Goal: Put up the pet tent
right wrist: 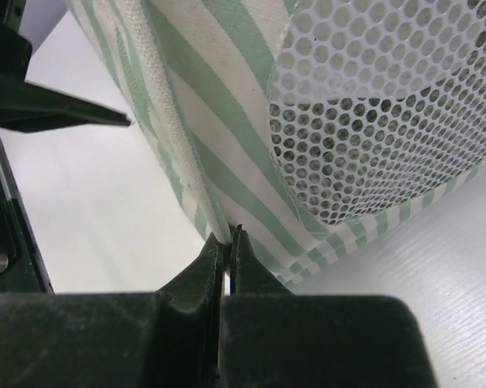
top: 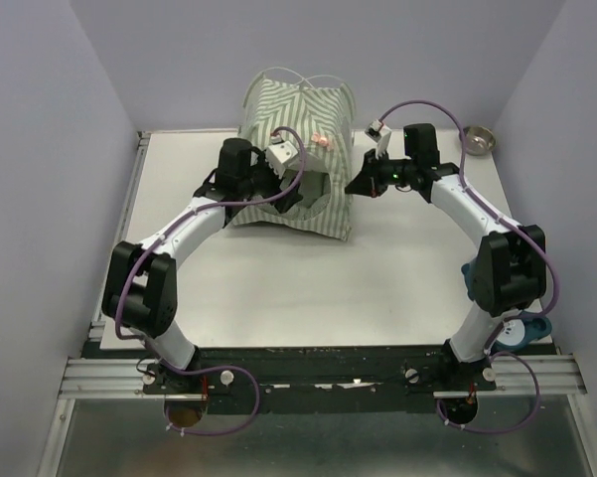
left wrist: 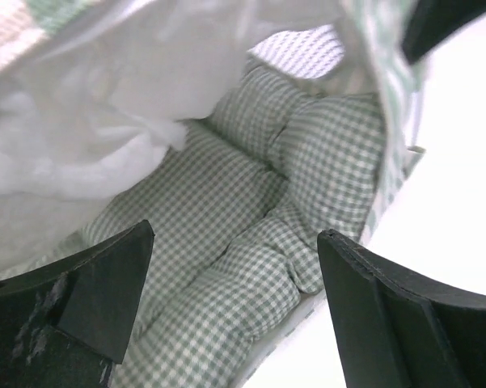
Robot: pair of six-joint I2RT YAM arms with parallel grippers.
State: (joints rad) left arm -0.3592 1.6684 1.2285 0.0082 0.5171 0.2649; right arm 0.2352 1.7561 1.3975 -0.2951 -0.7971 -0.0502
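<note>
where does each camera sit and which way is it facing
top external: above and behind the arms, looking down on the table and tent; both arms show
left wrist: at the tent's opening, looking in at the cushion; open left gripper at the bottom
right wrist: low by the tent's right corner, facing its stripes and mesh; shut right gripper at the bottom
shared: top external and right wrist both show the tent's striped outside and the table
</note>
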